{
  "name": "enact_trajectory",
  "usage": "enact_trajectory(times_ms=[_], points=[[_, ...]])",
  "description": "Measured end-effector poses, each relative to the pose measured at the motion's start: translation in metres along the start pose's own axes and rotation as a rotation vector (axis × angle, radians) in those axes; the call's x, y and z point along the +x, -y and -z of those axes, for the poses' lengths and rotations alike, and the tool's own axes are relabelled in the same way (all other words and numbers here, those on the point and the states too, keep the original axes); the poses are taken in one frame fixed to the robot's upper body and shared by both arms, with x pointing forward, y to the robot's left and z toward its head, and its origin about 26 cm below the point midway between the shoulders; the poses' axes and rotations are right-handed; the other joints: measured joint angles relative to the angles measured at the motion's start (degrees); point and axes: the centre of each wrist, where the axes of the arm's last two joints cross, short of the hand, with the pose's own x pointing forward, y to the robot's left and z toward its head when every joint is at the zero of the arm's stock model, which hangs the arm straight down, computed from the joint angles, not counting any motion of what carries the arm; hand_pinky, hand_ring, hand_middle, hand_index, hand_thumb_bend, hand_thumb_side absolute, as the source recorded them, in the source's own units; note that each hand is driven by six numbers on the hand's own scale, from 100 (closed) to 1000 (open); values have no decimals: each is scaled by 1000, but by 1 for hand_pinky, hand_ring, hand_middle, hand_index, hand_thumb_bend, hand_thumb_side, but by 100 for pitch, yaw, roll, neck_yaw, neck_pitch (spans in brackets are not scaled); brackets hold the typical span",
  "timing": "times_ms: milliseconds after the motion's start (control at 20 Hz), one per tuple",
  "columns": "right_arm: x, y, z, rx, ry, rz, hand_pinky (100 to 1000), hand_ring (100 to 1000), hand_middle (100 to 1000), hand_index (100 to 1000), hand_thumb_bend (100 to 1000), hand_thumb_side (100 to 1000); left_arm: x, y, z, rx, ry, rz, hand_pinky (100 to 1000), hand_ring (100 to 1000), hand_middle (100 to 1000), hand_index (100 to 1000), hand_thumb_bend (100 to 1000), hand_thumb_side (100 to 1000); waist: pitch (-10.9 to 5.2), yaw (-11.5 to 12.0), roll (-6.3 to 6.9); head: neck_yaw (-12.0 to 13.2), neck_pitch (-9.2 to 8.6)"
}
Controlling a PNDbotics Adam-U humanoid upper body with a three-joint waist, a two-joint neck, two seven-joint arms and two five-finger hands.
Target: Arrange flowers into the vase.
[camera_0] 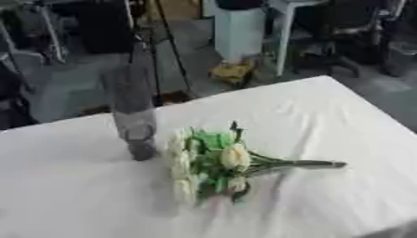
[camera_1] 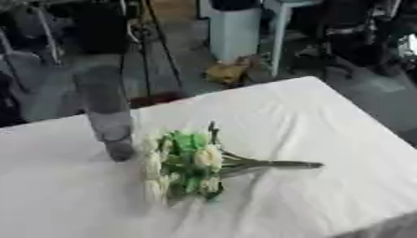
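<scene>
The task has not visibly begun: the flowers [camera_0: 216, 162] lie on their side as one bunch on the white tabletop [camera_0: 326, 121], pale cream blooms and green leaves toward the robot's left, the bundled stems pointing toward its right. Just beside the blooms, on the far left side, stands the vase [camera_0: 134, 118], a tall, narrow, clear or greyish vessel, upright and with nothing showing inside it. The nearest blooms lie close to its foot, though a narrow strip of bare cloth separates them from it. Neither the left hand nor the right hand appears in either eye view, so the state of their fingers cannot be told. Everything is left to do, as far as can be judged: the bunch must be picked up by the stems, turned upright and lowered stem-first into the vase's mouth. The vase's height and slim build suggest it could tip if knocked, and the blooms lying so near its base leave little room on that side. The stem ends lie free on bare cloth, unobstructed. Beyond the tabletop's far edge are a white bin [camera_0: 238, 30], chair or stand legs and dark equipment on the floor, none of it reaching onto the work surface.
</scene>
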Motion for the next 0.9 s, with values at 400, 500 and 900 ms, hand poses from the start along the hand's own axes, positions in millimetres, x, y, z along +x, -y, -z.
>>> enact_trajectory(times_ms=[400,500,900], points=[[-1,-1,-1,0,-3,3,508,665,737,799,100,637,0,0,0,1,1,0,648,608,603,710,523,906,0,0,0,47,-44],[-1,-1,-1,0,-4,4,509,665,737,800,100,639,0,0,0,2,1,0,647,609,604,710,521,907,0,1,0,335,6],[-1,-2,-1,10,-6,5,512,663,737,797,100,640,0,2,-1,7,0,-9,646,608,603,710,515,909,0,18,0,1197,360]])
